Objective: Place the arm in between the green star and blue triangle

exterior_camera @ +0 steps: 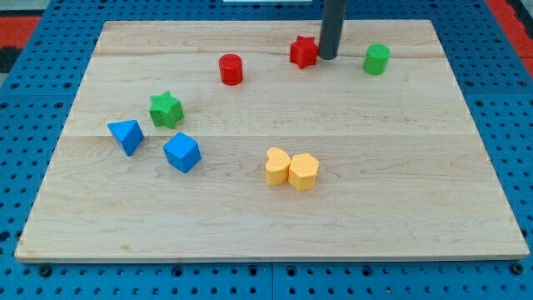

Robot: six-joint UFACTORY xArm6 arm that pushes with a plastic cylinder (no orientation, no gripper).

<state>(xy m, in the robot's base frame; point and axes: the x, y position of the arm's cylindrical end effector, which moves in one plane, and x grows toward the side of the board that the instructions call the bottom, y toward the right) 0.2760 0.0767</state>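
The big wooden board (275,225) lies flat on a blue table with holes (508,100). My rod comes down from the top, and my tip (328,57) sits at the far side, just to the right of the red star (304,52), maybe touching it. There are no jaws on me, only this one rod.

The green star (166,108) is on the left. The blue triangle (127,136) is near it, a bit lower and more to the left. Its sharp end seems to point down toward the near edge, and that is its long way. The gap between them is small.

I think I could bump the red cylinder (231,69) on the way, or knock the star or triangle apart by coming in too wide. The blue cube (181,152) sits close by too.
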